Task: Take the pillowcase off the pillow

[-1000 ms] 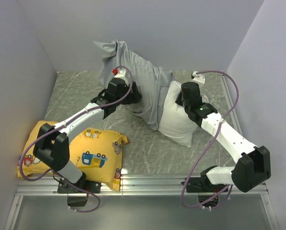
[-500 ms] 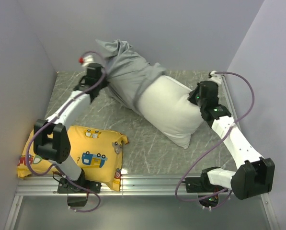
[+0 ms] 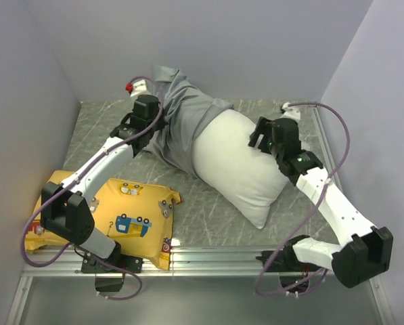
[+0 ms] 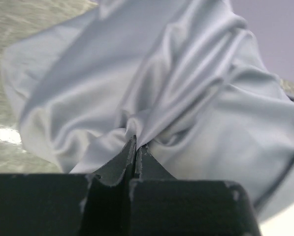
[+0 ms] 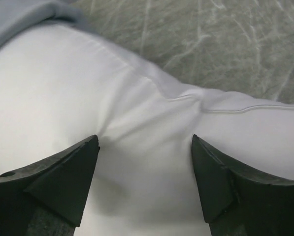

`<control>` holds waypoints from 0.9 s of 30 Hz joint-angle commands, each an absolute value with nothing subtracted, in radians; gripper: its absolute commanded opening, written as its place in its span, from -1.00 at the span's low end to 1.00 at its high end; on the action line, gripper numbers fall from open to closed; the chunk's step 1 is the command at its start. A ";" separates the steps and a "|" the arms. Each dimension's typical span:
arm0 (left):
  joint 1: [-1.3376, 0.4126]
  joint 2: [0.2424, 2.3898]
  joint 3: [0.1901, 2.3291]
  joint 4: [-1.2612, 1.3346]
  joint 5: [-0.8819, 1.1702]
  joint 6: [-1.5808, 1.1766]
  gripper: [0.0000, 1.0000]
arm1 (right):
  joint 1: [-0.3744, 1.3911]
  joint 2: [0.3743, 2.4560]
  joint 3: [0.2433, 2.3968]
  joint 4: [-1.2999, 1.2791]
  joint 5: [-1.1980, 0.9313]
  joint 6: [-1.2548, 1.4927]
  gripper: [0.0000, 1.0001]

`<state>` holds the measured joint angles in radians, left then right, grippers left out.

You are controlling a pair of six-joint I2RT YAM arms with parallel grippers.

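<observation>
The grey pillowcase (image 3: 181, 125) lies bunched at the back of the table and covers only the far end of the white pillow (image 3: 239, 169), which sticks out toward the front right. My left gripper (image 3: 160, 120) is shut on a fold of the pillowcase (image 4: 186, 73), and in the left wrist view the cloth gathers at the closed tips (image 4: 136, 142). My right gripper (image 3: 259, 139) stands open over the pillow's right side. Its fingers (image 5: 73, 172) straddle bare white pillow (image 5: 137, 98), with the pillowcase's edge (image 5: 18, 14) at the upper left.
A yellow cushion (image 3: 127, 217) printed with vehicles lies at the front left under the left arm. Walls close in the marbled table (image 3: 202, 210) at the left, back and right. A metal rail (image 3: 208, 257) runs along the front edge.
The left gripper shut on the pillowcase and pulled it left, baring much more of the pillow. The right gripper let go of the pillow and opened over it.
</observation>
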<state>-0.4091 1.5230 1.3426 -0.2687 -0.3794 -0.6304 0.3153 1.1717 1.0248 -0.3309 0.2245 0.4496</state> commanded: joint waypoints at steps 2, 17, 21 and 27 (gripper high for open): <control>-0.446 1.529 1.350 -0.224 -0.434 -0.620 -0.99 | 0.533 1.069 1.072 -0.371 0.350 0.371 0.72; -0.456 1.572 1.436 -0.265 -0.396 -0.580 -0.99 | 0.942 1.428 1.037 -0.333 0.663 0.273 0.96; -0.456 1.597 1.488 -0.301 -0.382 -0.561 -0.99 | 0.924 1.589 1.069 -0.339 0.742 0.278 0.98; -0.456 1.623 1.563 -0.342 -0.339 -0.526 -0.97 | 0.827 1.594 1.150 -0.394 0.738 0.316 -0.80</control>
<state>-0.4534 1.6188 1.4918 -0.3214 -0.3752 -0.5644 0.8825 1.6169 1.0988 -0.3683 0.7177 0.2775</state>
